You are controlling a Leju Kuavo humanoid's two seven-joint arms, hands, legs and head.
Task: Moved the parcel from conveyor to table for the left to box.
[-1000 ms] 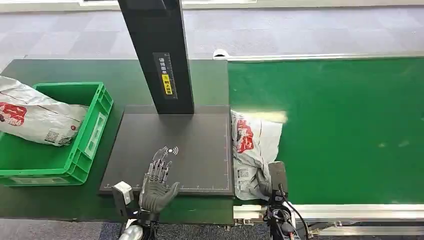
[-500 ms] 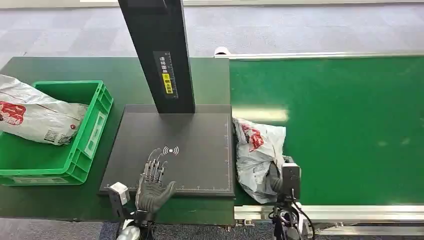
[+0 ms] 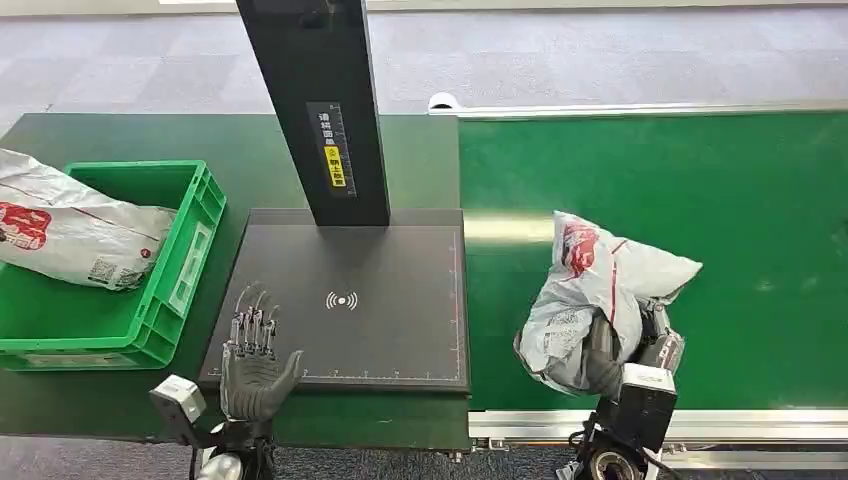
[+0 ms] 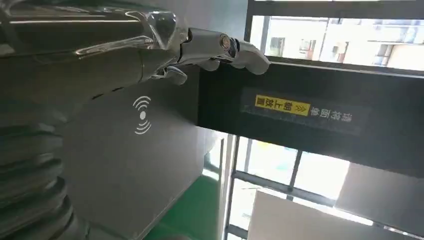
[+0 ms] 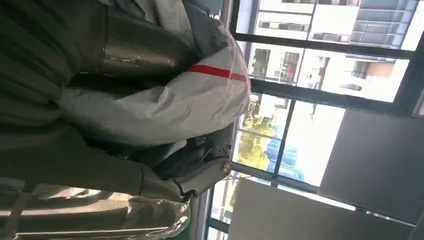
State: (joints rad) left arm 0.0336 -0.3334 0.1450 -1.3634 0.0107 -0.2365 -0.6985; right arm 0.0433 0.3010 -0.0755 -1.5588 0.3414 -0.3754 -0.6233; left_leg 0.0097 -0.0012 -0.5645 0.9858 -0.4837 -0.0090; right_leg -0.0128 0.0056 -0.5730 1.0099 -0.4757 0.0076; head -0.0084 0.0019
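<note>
So the right hand (image 3: 612, 352) has the parcel (image 3: 598, 290) gripped, fingers wrapped into the lower part of the crumpled grey bag, and it looks lifted clear of the green conveyor (image 3: 720, 200) at right of centre in the head view. I'd call that the pickup done and the carry over to the bench (image 3: 130, 135) not done; the black scanner pad (image 3: 390, 340) in the middle of the frame has nothing on it yet.

The left hand (image 3: 253, 362) holds nothing, fingers spread and pointing up over the pad's lower left corner, so it reads as waiting. The green crate (image 3: 175, 290) at far left already has another parcel (image 3: 70, 235) draped over its rim.

Room-wise, the parcel has to cross the conveyor's left edge onto the pad. The black post (image 3: 320, 110) stands at the pad's top edge, so the open lane is the lower half of the pad, towards the bottom of the frame.
</note>
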